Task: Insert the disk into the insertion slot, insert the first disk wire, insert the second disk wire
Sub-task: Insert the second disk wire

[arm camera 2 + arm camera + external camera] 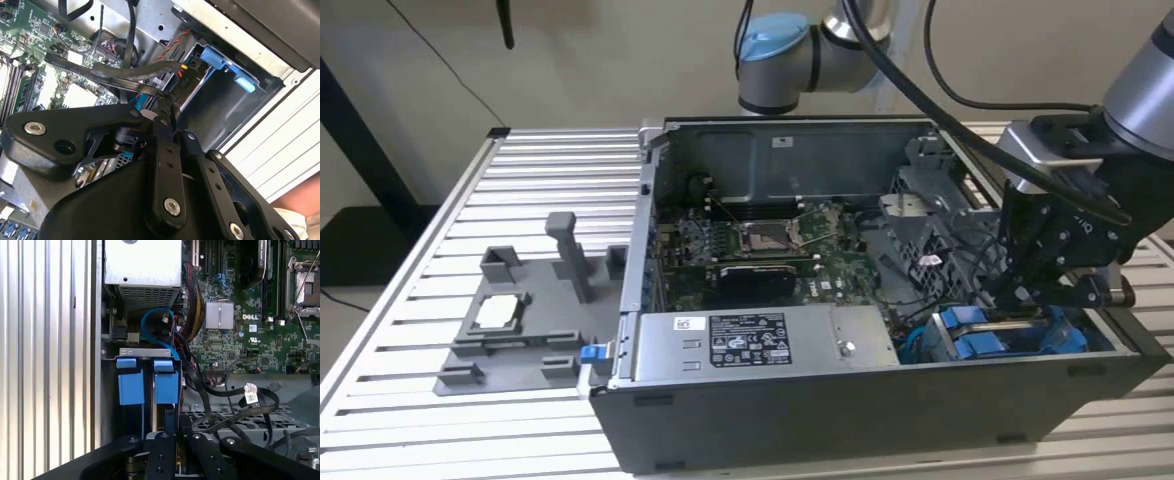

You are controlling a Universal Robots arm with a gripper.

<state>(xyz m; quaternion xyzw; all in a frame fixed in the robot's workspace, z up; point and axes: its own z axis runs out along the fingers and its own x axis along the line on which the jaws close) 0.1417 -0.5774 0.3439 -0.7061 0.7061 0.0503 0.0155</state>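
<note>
My gripper (1021, 295) reaches down into the open computer case at its front corner, on the exterior view's right. In both wrist views its fingers are shut on the end of a black flat disk wire (125, 75), which runs back toward the motherboard. Just beyond the fingertips (167, 107) is the insertion slot (111, 390), a dark grey metal cage. Two bright blue tabs (131, 385) of the disk's carrier stand in the cage. The disk's silver body is hidden inside. More black wires (235, 405) loop beside the cage.
The motherboard (761, 240) with its square socket lies on the case floor, and the silver power supply (761, 340) sits along the front wall. A grey fixture (520, 320) rests on the slatted aluminium table (400, 330) at the exterior view's left. The case walls hem in the gripper.
</note>
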